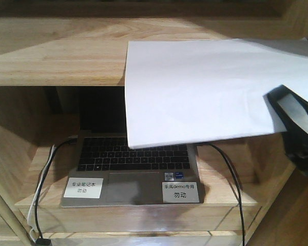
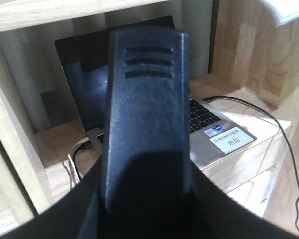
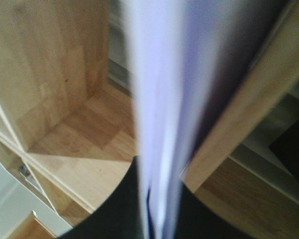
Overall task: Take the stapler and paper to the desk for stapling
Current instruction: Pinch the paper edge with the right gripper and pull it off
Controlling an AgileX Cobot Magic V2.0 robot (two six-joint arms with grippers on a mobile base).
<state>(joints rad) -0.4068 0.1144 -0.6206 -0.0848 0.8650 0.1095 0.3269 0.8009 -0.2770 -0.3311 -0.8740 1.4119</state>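
Note:
The paper, a thin white stack, is lifted off the wooden shelf and hangs out over the laptop. My right gripper is shut on its right edge. In the right wrist view the paper runs edge-on and blurred out of the closed jaws of my right gripper. My left gripper is shut on the stapler, a black body with three grooves that fills the middle of the left wrist view. Its orange strip is hidden. The left gripper is out of the front view. The desk is out of view.
A wooden shelf unit fills the front view. An open laptop with two white labels sits in its lower bay, also in the left wrist view. Black and white cables run beside the laptop. Shelf side walls stand close.

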